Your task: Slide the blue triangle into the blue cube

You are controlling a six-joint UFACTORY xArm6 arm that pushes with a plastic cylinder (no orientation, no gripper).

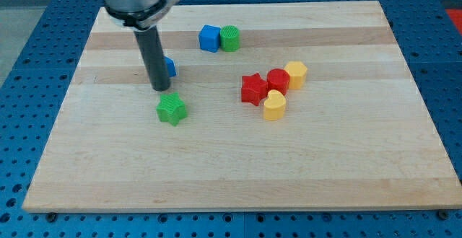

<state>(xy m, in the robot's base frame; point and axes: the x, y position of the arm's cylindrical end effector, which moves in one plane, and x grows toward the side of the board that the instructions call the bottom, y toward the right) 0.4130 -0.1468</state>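
Note:
The blue triangle (170,68) lies left of the board's middle, mostly hidden behind my rod; only its right edge shows. My tip (160,89) rests on the board just left of and below it, touching or nearly touching. The blue cube (209,37) sits up and to the right of the triangle, near the view's top, with a green cylinder (229,38) against its right side.
A green star (172,109) lies just below my tip. A cluster right of centre holds a red star (253,89), a red cylinder (278,80), a yellow hexagon block (296,73) and a yellow heart (274,104). The wooden board (238,173) sits on a blue perforated table.

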